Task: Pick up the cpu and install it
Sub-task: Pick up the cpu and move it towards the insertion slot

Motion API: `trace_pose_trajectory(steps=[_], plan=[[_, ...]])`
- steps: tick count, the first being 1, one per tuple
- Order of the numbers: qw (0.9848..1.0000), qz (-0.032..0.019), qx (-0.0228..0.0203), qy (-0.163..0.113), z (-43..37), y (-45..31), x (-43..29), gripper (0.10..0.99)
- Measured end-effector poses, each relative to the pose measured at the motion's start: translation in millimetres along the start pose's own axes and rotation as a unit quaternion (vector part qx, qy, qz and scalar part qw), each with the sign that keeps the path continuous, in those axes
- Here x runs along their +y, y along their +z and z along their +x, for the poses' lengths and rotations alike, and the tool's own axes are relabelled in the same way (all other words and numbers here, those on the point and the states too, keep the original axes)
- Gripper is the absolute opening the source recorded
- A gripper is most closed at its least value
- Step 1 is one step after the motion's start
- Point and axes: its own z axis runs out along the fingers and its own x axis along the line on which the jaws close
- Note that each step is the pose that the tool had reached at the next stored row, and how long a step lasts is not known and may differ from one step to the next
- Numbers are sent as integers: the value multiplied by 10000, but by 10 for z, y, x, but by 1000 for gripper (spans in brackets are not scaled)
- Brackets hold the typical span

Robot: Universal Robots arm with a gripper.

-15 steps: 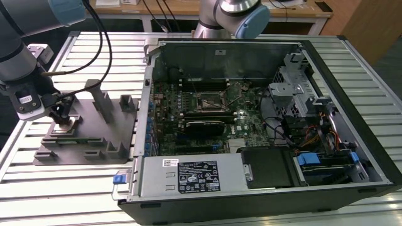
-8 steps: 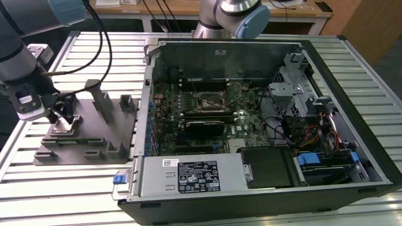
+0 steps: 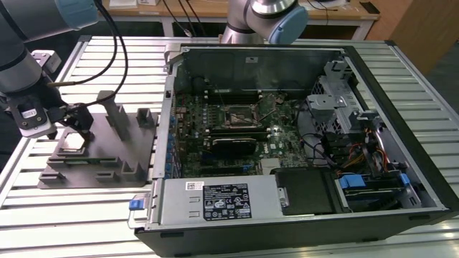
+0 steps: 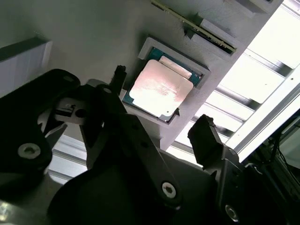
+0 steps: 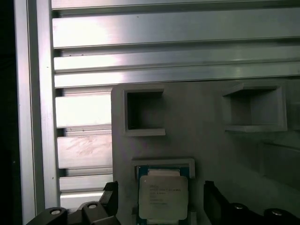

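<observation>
Two fingers (image 5: 111,198) spread either side of the cpu (image 5: 163,199)

One pale silver square, the cpu lies flat in a shallow, raised-rim pocket of the grey fixture (image 3: 107,161), directly beneath the hand (image 4: 162,97). The hand is open. In both wrist views its dark fingers stand well apart, one on each side of the chip, and bare fixture surface shows between each fingertip and the pocket rim. Neither finger touches the cpu. Its green edge shows around the metal lid, and it sits square in the pocket rather than tilted.

Just past the hand on the same fixture, the first wrist view shows two square recesses (image 5: 144,112) side by side, both hollow. Beyond them run the bright aluminium slats of the worktop (image 3: 86,215).

In the exterior view the arm comes down over the fixture at the exterior view's left, with the fixture's upright posts (image 3: 115,113) just beside the hand. Well apart from the hand, toward the exterior view's right, an opened computer case (image 3: 401,161) lies on its side on the worktop. Its motherboard (image 3: 276,141) faces up, and the black-framed socket (image 3: 237,115) sits near the board's middle.
</observation>
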Motion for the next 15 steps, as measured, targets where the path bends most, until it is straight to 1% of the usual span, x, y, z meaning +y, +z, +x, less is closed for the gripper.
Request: trace_pose_trajectory(steps=[1,4,9,15], plan=[[10000,1,0,0,0,0,0,824],[10000,1,-1,0,0,6,0,824],[10000,2,5,-23,2,63,-2,824],[9998,-1,16,-208,3,135,-5,824]])
